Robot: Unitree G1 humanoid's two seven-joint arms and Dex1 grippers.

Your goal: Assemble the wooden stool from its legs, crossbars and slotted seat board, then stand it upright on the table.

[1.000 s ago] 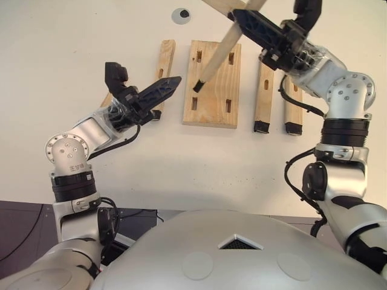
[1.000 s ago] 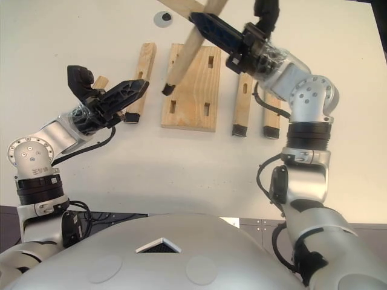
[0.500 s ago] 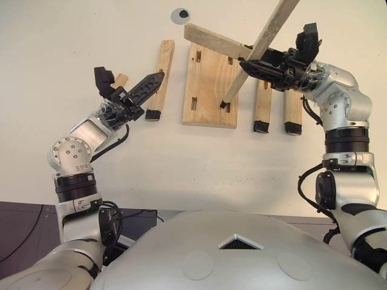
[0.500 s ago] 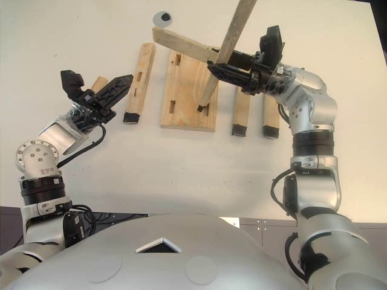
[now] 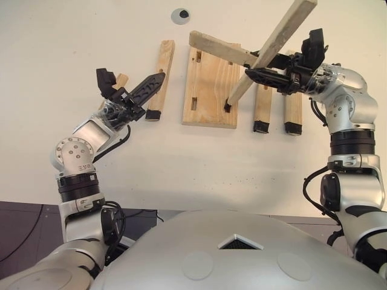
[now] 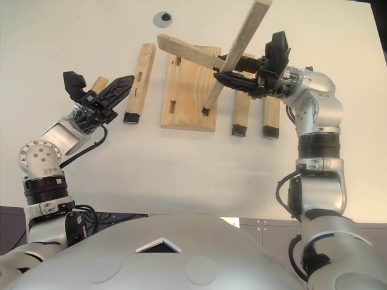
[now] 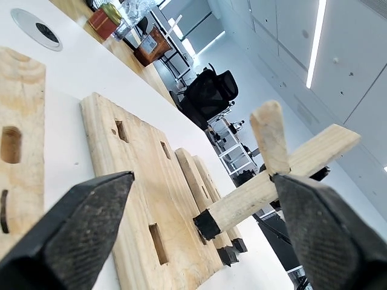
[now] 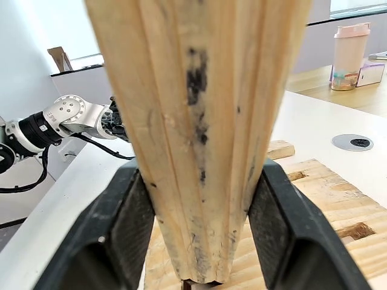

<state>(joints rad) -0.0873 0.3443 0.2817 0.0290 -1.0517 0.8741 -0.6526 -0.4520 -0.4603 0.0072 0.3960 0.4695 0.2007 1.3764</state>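
The slotted seat board lies flat at the middle of the table. My right gripper is shut on a wooden leg with a crossbar joined across it. The leg is tilted, and its black-capped foot rests at the board's near right slot. In the right wrist view the leg sits clamped between both fingers. My left gripper hovers open to the left of the board, holding nothing. Its wrist view looks between its fingers at the board.
One loose leg lies left of the board, with a short wooden piece beyond it. Two more legs lie to the right, under my right gripper. A round grommet sits at the table's back.
My right arm swung the leg and crossbar, carrying the black foot from the board's far left part to its near right slot. The left gripper drew back to the left.
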